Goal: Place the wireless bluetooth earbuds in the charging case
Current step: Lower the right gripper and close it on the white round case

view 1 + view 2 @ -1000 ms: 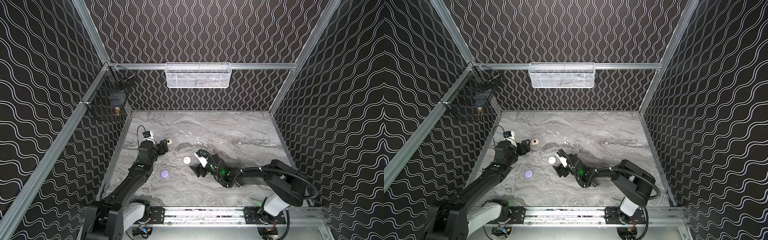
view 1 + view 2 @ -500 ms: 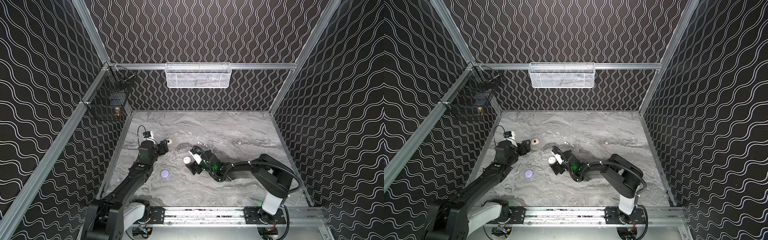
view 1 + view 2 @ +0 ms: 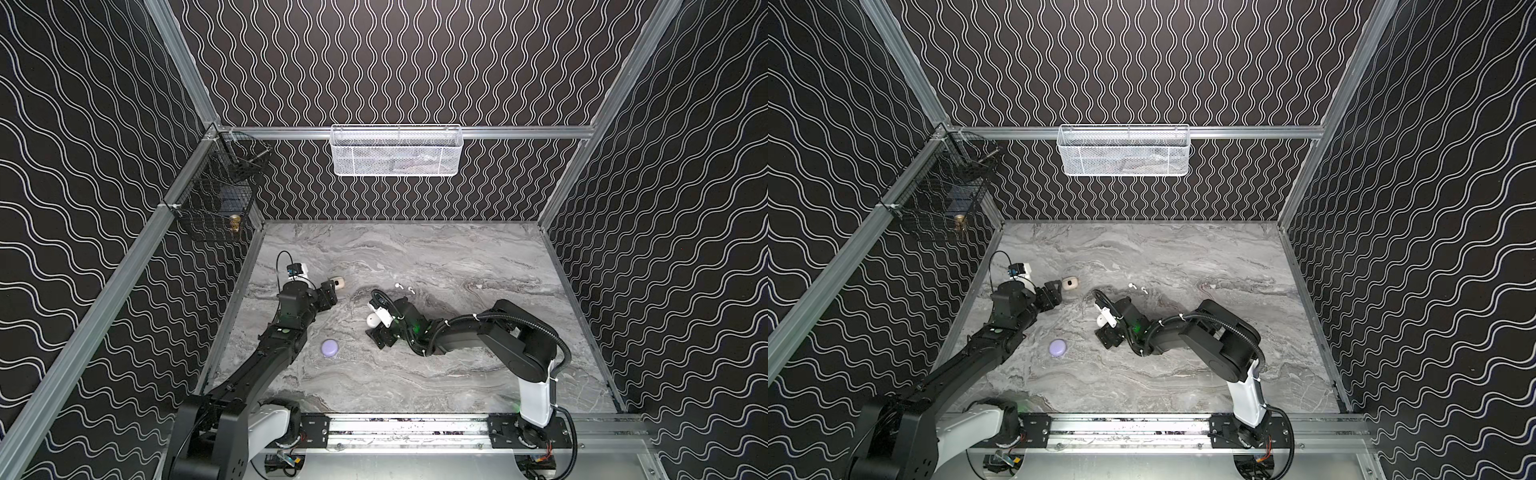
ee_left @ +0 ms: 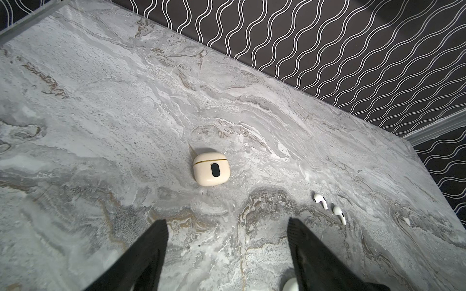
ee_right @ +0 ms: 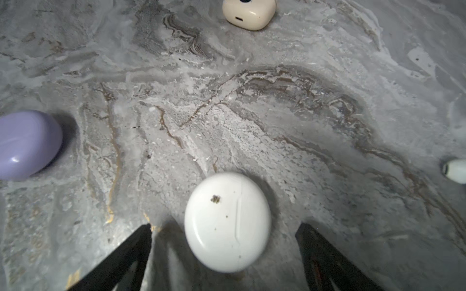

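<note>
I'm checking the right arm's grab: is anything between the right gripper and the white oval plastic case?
Nothing visible does. The open right gripper straddles the white oval plastic case on the marble table; the lilac rounded case lies well aside.

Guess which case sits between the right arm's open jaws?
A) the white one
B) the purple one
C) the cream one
A: in the right wrist view the white case lies between the right arm's open jaws; the lilac case and cream case sit apart.
</note>
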You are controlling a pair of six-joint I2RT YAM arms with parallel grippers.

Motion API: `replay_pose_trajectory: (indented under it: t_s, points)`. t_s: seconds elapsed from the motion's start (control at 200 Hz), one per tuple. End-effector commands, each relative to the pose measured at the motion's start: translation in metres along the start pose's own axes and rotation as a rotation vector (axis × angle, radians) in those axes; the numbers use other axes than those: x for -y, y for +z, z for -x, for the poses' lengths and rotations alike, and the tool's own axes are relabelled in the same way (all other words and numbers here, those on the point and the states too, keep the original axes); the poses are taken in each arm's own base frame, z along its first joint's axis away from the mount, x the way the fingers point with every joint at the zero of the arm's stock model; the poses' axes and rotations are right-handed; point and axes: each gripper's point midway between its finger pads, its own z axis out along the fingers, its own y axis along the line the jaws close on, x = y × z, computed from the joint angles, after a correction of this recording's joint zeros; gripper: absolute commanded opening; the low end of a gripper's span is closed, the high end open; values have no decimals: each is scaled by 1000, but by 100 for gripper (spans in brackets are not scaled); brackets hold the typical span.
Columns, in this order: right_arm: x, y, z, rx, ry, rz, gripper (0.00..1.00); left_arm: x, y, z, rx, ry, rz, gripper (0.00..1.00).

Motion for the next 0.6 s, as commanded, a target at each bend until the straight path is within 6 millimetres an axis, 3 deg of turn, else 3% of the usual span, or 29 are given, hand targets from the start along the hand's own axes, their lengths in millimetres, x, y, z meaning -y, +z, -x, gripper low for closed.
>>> replay_pose_trajectory:
  t_s: [0.0, 0.42, 0.596]
  points:
    - [1, 3, -1, -13, -18, -3, 90, 3, -1, 8, 28, 6, -6, 78]
    - [2, 11, -6, -33, -21, -17, 83, 3, -3, 9, 34, 5, -10, 78]
    - [3, 14, -13, -51, -20, -17, 75, 4, -3, 9, 33, 4, -11, 78]
